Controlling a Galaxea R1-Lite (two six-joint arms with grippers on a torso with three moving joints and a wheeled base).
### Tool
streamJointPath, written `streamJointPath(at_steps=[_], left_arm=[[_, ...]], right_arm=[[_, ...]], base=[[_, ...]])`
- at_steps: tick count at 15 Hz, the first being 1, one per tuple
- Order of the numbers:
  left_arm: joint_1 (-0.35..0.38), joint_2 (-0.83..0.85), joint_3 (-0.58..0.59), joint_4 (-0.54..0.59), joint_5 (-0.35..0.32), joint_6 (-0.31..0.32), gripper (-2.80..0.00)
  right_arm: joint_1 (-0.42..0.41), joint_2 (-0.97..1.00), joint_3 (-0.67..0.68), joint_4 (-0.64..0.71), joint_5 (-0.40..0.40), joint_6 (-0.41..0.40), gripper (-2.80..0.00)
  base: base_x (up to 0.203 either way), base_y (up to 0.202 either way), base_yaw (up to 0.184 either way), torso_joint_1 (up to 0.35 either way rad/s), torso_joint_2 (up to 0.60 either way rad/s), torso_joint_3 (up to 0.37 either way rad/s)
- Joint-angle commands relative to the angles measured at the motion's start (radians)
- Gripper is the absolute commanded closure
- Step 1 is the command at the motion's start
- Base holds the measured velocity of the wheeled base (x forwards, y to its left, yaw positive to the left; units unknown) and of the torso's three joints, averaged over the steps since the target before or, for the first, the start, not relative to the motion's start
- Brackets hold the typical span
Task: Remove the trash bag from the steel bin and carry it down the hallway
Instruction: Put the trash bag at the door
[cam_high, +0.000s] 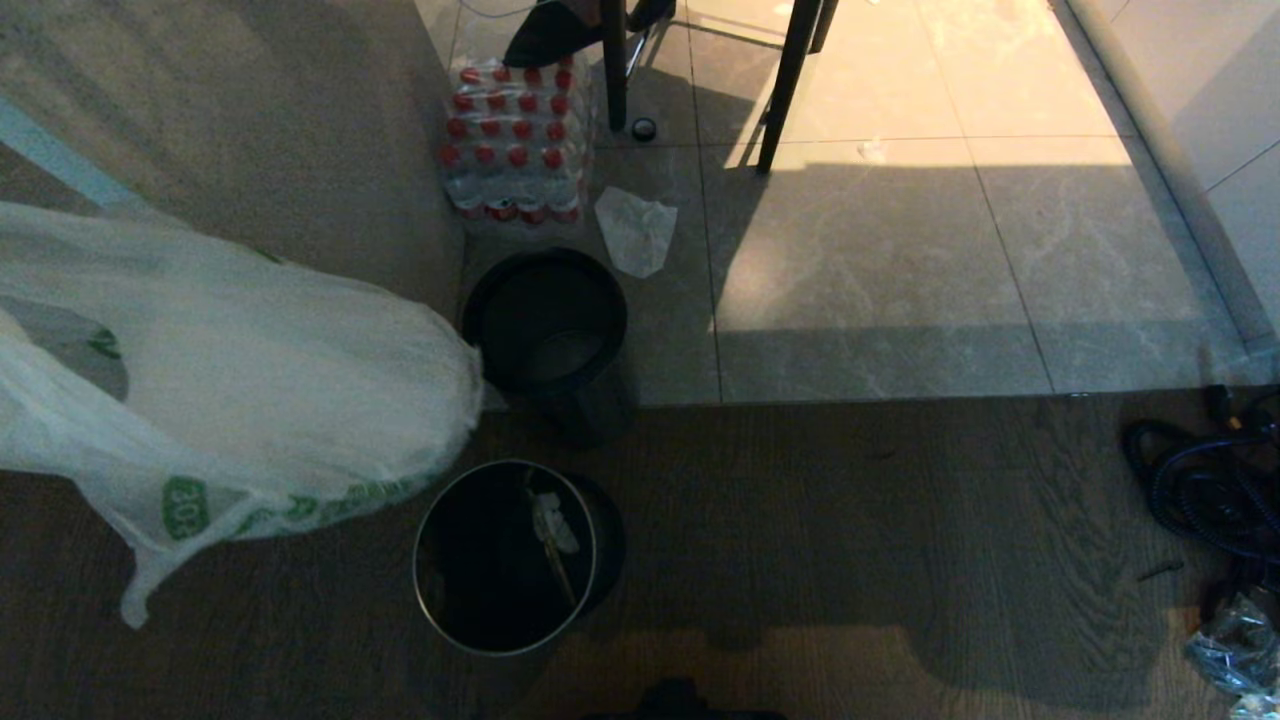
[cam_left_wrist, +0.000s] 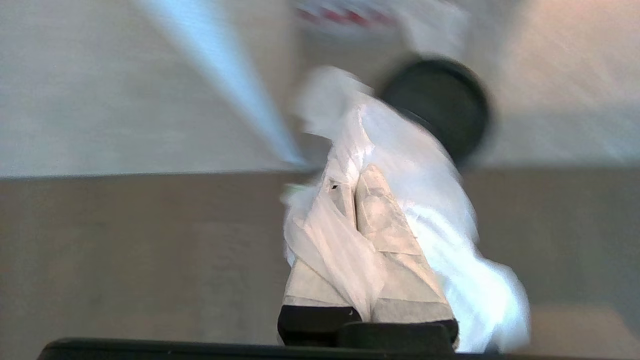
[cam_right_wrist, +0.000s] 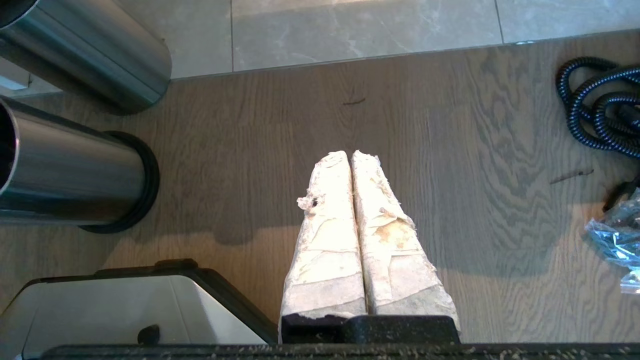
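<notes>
The trash bag (cam_high: 250, 390), thin white plastic with green print, hangs in the air at the left, lifted clear of the steel bin (cam_high: 430, 590). The bin stands on the wood floor with its silver rim up, a white scrap and a stick inside it. My left gripper (cam_left_wrist: 352, 177) is shut on a gathered fold of the trash bag (cam_left_wrist: 440, 210); it is outside the head view. My right gripper (cam_right_wrist: 351, 155) hangs shut and empty over the wood floor, to the right of the steel bin (cam_right_wrist: 75, 175). The hallway is out of view.
A second round steel bin (cam_high: 545, 320), with a dark rim, stands just behind the first. Behind it are a pack of red-capped bottles (cam_high: 515, 140), a flat white wrapper (cam_high: 637, 232) and dark furniture legs (cam_high: 790, 80) on beige tiles. Black cables (cam_high: 1200, 480) lie at the right.
</notes>
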Motion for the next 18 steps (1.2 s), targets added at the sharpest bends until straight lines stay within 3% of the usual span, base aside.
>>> streamJointPath(at_steps=[1, 8, 12, 18], left_arm=[[0.043, -0.065, -0.021, 0.015, 0.007, 0.004, 0.0], [0.219, -0.246, -0.099, 0.185, 0.0, 0.03, 0.0], [0.228, -0.254, -0.101, 0.197, -0.001, 0.03, 0.0], [0.259, -0.542, -0.031, 0.44, -0.097, -0.041, 0.0]], right_arm=[[0.0, -0.002, 0.0, 0.0, 0.0, 0.0, 0.0], [0.0, -0.002, 0.0, 0.0, 0.0, 0.0, 0.0], [0.0, -0.002, 0.0, 0.0, 0.0, 0.0, 0.0], [0.0, -0.002, 0.0, 0.0, 0.0, 0.0, 0.0]], base=[[0.0, 0.0, 0.0, 0.0, 0.0, 0.0], [0.0, 0.0, 0.0, 0.0, 0.0, 0.0], [0.0, 0.0, 0.0, 0.0, 0.0, 0.0], [0.0, 0.0, 0.0, 0.0, 0.0, 0.0]])
